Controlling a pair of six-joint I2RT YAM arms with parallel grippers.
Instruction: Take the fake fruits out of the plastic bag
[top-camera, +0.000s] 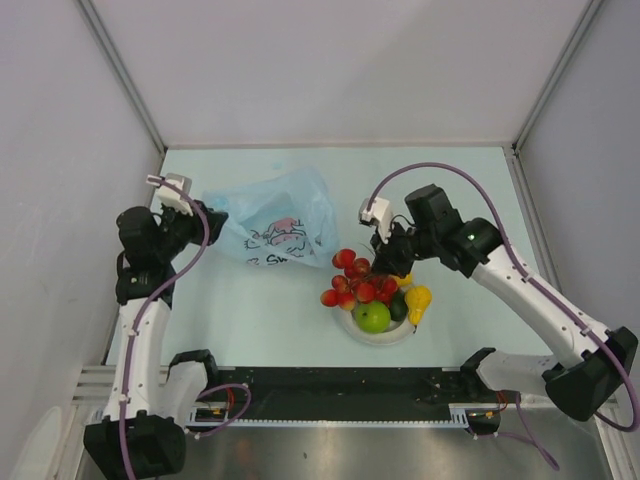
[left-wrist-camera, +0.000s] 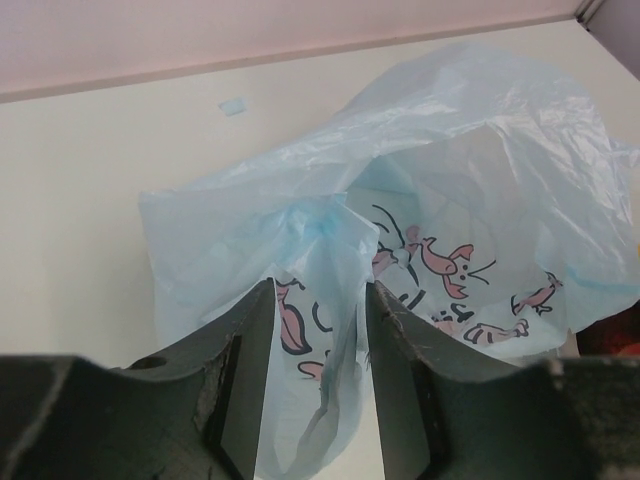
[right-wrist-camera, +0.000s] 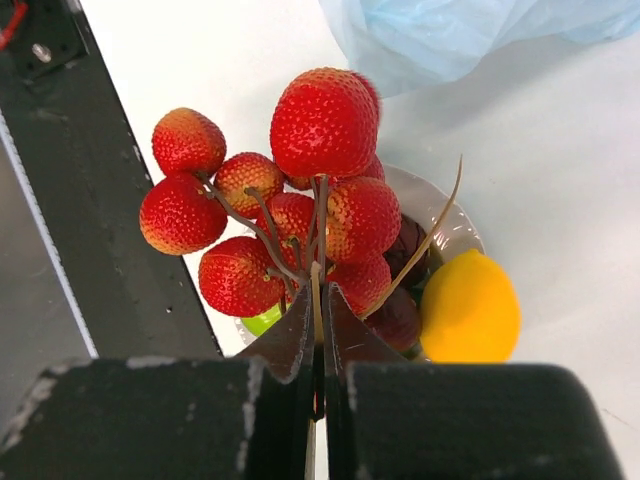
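The crinkled light-blue plastic bag (top-camera: 275, 225) lies at the back left of the table. My left gripper (top-camera: 205, 222) is at its left edge. In the left wrist view the left gripper (left-wrist-camera: 320, 290) is open, and a loose fold of the bag (left-wrist-camera: 450, 200) hangs between its fingers. My right gripper (top-camera: 385, 262) is shut on the stem of a bunch of red fruits (right-wrist-camera: 325, 120), which it holds over a white plate (top-camera: 385, 338). On that plate lie a green apple (top-camera: 371, 317), a yellow lemon (right-wrist-camera: 470, 310) and a dark maroon fruit (right-wrist-camera: 405, 250).
A black rail (top-camera: 330, 395) runs along the table's near edge, in front of the plate. Grey walls close the table in on the left, right and back. A tiny blue scrap (left-wrist-camera: 233, 105) lies on the table beyond the bag.
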